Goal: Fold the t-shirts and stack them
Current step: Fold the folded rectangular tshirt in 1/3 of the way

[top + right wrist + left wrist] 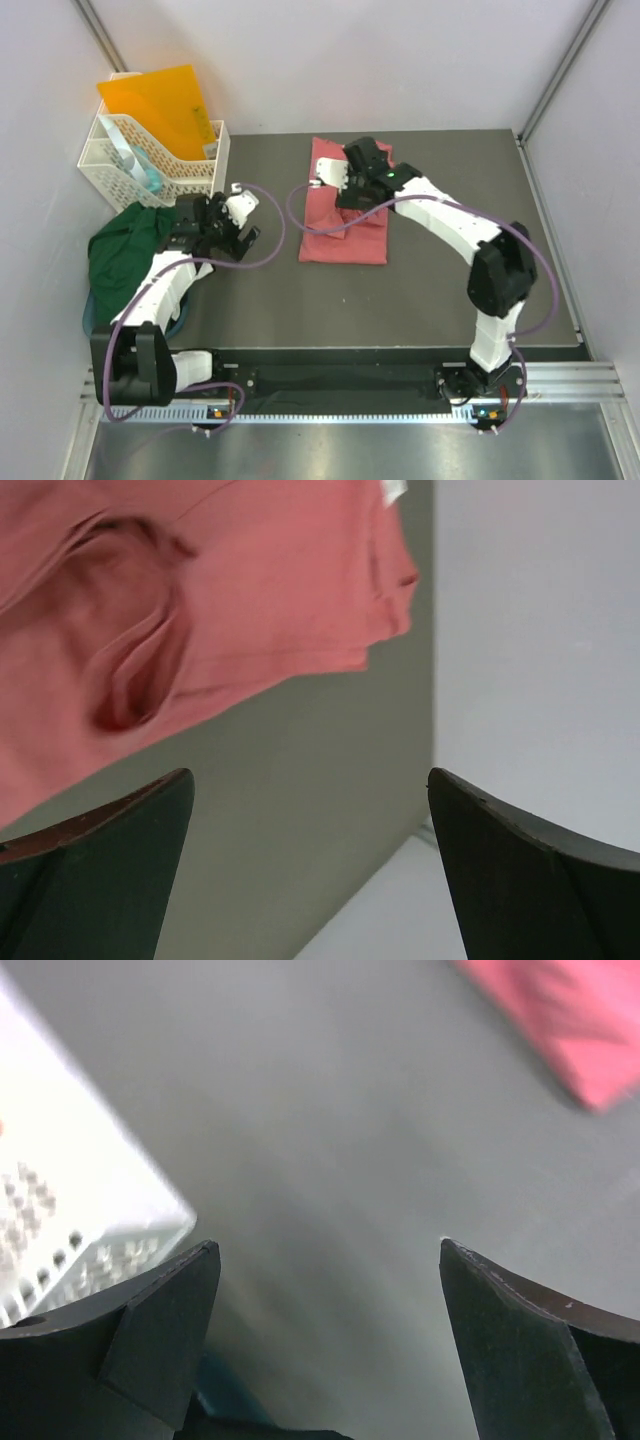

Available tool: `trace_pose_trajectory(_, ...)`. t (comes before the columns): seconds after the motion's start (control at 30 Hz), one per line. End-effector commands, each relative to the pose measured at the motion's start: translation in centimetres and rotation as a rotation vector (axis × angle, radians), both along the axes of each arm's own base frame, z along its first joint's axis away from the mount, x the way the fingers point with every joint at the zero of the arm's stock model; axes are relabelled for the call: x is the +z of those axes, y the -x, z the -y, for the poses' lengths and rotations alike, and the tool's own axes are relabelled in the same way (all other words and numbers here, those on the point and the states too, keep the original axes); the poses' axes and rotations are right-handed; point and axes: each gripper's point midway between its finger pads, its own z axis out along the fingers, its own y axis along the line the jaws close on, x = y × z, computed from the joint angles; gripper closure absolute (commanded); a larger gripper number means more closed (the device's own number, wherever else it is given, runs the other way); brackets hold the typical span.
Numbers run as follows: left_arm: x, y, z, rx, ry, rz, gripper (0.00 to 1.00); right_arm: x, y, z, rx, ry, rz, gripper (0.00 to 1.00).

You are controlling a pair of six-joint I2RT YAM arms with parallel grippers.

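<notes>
From the top camera, the left tool (244,216) hung over the bare surface (430,290) with its fingers spread and nothing between them. The dark green t-shirt (125,245) lay bunched behind it and to its left, draped over the surface's left edge, apart from the fingers. The white plastic basket (190,176) stood just beyond that tool on its left, with an orange folder (160,105) leaning in it. The right tool (323,178) sat over the far right part of the salmon-pink t-shirt (345,240), which lay folded into a rough oblong on the middle of the surface; from here I could not tell whether it touched the cloth.

In the left wrist view, the two dark fingers (160,1340) stood wide apart over empty grey surface (330,1110). The basket's (70,1220) perforated wall was ahead to the left, close by. A corner of the salmon-pink t-shirt (570,1020) showed far ahead on the right, blurred.

In the right wrist view, the fingers (520,870) were likewise spread, gripping nothing. The salmon-pink t-shirt (200,610) lay ahead and to the left of them, wrinkled, with a deep crease near its middle. Its small white neck label (395,490) showed at the top edge. Grey surface (290,780) showed between the fingers, with a pale wall (540,630) to the right.
</notes>
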Motion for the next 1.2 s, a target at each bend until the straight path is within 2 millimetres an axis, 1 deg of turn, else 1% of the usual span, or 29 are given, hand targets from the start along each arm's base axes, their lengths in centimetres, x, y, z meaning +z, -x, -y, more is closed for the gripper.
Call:
trace_pose_trajectory(0.0, 0.7, 2.2, 4.2, -0.425, -0.05, 0.177, 0.05, -1.3, 8.4, 4.4, -0.08, -0.131, -0.323, 0.0)
trace_pose_trajectory(0.03, 0.4, 2.4, 4.6, -0.456, -0.045, 0.179, 0.05, -2.7, 9.3, 5.4, -0.099, -0.121, -0.37, 0.0)
trace_pose_trajectory(0.07, 0.3, 2.5, 5.1, -0.487, -0.037, 0.184, 0.05, -3.1, 9.6, 6.2, -0.107, -0.153, -0.407, 0.0)
trace_pose_trajectory(0.1, -0.2, 2.5, 6.0, -0.522, -0.024, 0.17, 0.05, -3.3, 9.9, 6.6, -0.115, -0.175, -0.439, 0.03)
trace_pose_trajectory(0.13, -0.6, 2.5, 6.3, -0.532, -0.022, 0.158, 0.06, -3.7, 10.5, 7.3, -0.126, -0.183, -0.486, 0.04)
trace_pose_trajectory(0.17, -0.9, 1.9, 6.6, -0.536, -0.022, 0.141, 0.06, -4.1, 11.0, 7.1, -0.104, -0.249, -0.563, 0.04)
trace_pose_trajectory(0.2, -1.1, 1.6, 7.0, -0.536, -0.035, 0.129, 0.06, -5.2, 11.2, 7.1, -0.095, -0.246, -0.62, 0.07)
trace_pose_trajectory(0.23, -1.2, 1.1, 7.1, -0.531, -0.05, 0.122, 0.06, -5.8, 11.3, 7.2, -0.092, -0.246, -0.653, 0.08)
trace_pose_trajectory(0.27, -1.4, 0.2, 7.1, -0.519, -0.069, 0.113, 0.06, -6.5, 11.0, 7.2, -0.086, -0.254, -0.671, 0.09)
trace_pose_trajectory(0.3, -1.3, -0.3, 7.5, -0.499, -0.083, 0.106, 0.06, -7.6, 10.4, 7.1, -0.083, -0.249, -0.688, 0.11)
trace_pose_trajectory(0.33, -1.1, -1.2, 6.9, -0.455, -0.118, 0.103, 0.06, -7.8, 9.4, 6.7, -0.073, -0.272, -0.67, 0.12)
trace_pose_trajectory(0.37, -0.4, -2.1, 6.9, -0.439, -0.131, 0.099, 0.06, -8.1, 8.9, 6.6, -0.062, -0.305, -0.678, 0.12)
trace_pose_trajectory(0.4, 0.0, -2.4, 7.1, -0.44, -0.145, 0.098, 0.06, -8.9, 8.4, 6.4, -0.053, -0.302, -0.681, 0.12)
trace_pose_trajectory(0.43, 0.3, -2.9, 6.7, -0.417, -0.183, 0.097, 0.06, -8.7, 7.5, 5.9, -0.042, -0.314, -0.654, 0.12)
trace_pose_trajectory(0.5, 1.4, -3.6, 7.1, -0.433, -0.228, 0.111, 0.06, -8.8, 7.2, 5.2, -0.028, -0.339, -0.665, 0.11)
trace_pose_trajectory(0.53, 1.6, -3.8, 7.2, -0.438, -0.242, 0.114, 0.06, -8.2, 6.8, 4.8, -0.018, -0.357, -0.658, 0.11)
trace_pose_trajectory(0.57, 2.3, -4.4, 7.3, -0.444, -0.246, 0.131, 0.06, -7.9, 7.0, 4.2, 0.0, -0.375, -0.671, 0.11)
trace_pose_trajectory(0.6, 2.5, -4.6, 7.5, -0.46, -0.256, 0.142, 0.06, -7.8, 7.1, 4.0, 0.005, -0.373, -0.674, 0.11)
trace_pose_trajectory(0.73, 2.3, -5.7, 8.1, -0.485, -0.275, 0.154, 0.06, -6.4, 6.0, 3.6, -0.003, -0.391, -0.608, 0.1)
trace_pose_trajectory(0.8, 2.2, -6.4, 8.4, -0.486, -0.269, 0.153, 0.06, -6.0, 5.0, 3.5, -0.005, -0.399, -0.565, 0.09)
trace_pose_trajectory(0.87, 2.2, -7.1, 8.8, -0.478, -0.263, 0.165, 0.06, -6.0, 4.4, 3.4, -0.011, -0.401, -0.552, 0.09)
trace_pose_trajectory(1.0, 2.0, -7.5, 9.6, -0.484, -0.26, 0.169, 0.06, -6.3, 3.3, 2.2, -0.012, -0.426, -0.555, 0.09)
trace_pose_trajectory(1.07, 2.1, -7.7, 9.6, -0.481, -0.262, 0.17, 0.06, -6.3, 3.2, 1.6, -0.001, -0.433, -0.546, 0.08)
trace_pose_trajectory(1.17, 2.0, -7.9, 9.7, -0.479, -0.266, 0.171, 0.06, -6.5, 2.5, 0.8, 0.003, -0.447, -0.526, 0.07)
